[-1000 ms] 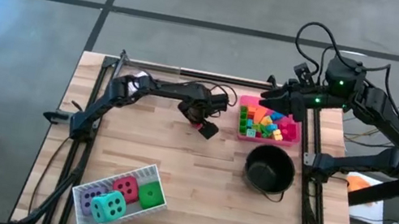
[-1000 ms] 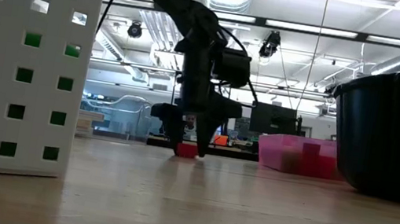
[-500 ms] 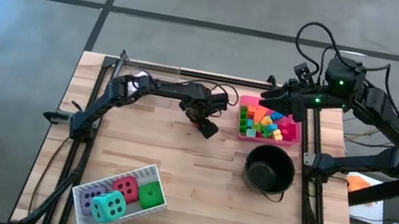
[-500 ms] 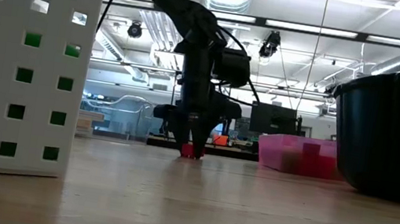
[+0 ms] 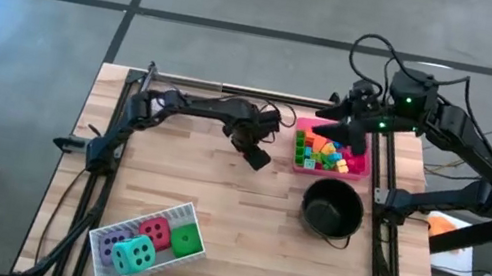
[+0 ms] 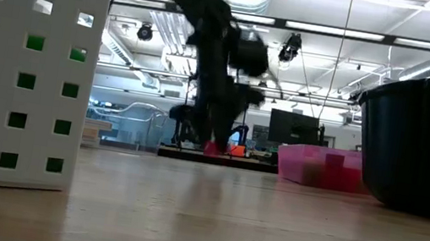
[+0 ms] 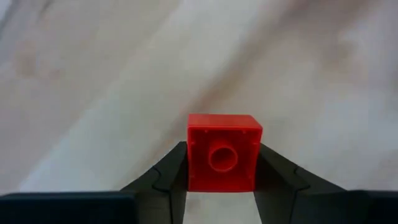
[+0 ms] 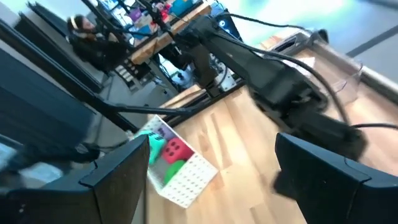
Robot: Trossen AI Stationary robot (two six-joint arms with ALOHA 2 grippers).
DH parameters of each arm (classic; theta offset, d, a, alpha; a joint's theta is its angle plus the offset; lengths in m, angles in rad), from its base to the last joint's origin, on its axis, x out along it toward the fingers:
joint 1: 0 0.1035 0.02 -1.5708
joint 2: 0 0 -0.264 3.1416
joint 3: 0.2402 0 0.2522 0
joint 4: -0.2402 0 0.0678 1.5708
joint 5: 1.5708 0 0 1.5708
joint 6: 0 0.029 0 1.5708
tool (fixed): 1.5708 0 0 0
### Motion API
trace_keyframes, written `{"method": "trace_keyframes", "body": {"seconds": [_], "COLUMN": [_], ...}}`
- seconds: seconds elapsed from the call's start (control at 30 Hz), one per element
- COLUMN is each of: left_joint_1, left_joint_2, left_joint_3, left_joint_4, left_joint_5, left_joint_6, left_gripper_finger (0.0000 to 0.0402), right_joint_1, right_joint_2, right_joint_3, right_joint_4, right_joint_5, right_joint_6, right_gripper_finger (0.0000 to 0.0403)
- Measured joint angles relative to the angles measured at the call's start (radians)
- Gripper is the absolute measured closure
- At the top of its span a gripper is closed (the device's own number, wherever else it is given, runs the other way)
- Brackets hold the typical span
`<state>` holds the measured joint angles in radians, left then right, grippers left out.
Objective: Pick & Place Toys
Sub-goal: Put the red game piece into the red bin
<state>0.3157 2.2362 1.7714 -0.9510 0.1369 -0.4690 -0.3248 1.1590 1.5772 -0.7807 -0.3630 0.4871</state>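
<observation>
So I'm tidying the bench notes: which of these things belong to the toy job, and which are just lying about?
Part of the job:
- red block, clamped in the left gripper
- bright blocks in the pink tray
- soft dice in the white basket
- right gripper, open above the pink tray

Just lying about:
- black pot
- wooden table

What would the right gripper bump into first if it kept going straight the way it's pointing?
Probably the left arm. The right gripper, open above the pink tray, points across the table, and that arm crosses its line first. Beyond lies the white tray of dice, though depth is hard to judge.
</observation>
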Motion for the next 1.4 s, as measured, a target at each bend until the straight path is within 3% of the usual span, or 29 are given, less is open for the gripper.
{"method": "trace_keyframes", "body": {"seconds": [0.33,0.5,0.6,0.97,1.27,1.4], "left_joint_1": [0.007,0.042,0.063,0.056,-0.011,-0.034], "left_joint_2": [-0.356,-0.515,-0.579,-0.623,-0.623,-0.622], "left_joint_3": [0.000,0.001,0.001,0.001,0.001,0.001], "left_joint_4": [0.065,0.199,0.323,0.731,0.821,0.887], "left_joint_5": [0.051,0.071,0.148,0.391,0.414,0.406], "left_joint_6": [-0.030,-0.098,-0.174,-0.376,-0.402,-0.403], "left_gripper_finger": [0.0266,0.0266,0.0266,0.0266,0.0266,0.0266], "right_joint_1": [0.014,0.032,0.083,0.333,0.346,0.347], "right_joint_2": [-0.011,-0.004,0.018,0.092,0.107,0.119], "right_joint_3": [0.005,0.006,0.005,0.005,0.005,0.005], "right_joint_4": [0.030,0.088,0.136,0.404,0.501,0.498], "right_joint_5": [0.157,0.169,0.259,0.692,0.730,0.647], "right_joint_6": [-0.389,-0.662,-0.813,-1.126,-1.123,-1.100], "right_gripper_finger": [0.0065,0.0065,0.0065,0.0065,0.0065,0.0065]}}
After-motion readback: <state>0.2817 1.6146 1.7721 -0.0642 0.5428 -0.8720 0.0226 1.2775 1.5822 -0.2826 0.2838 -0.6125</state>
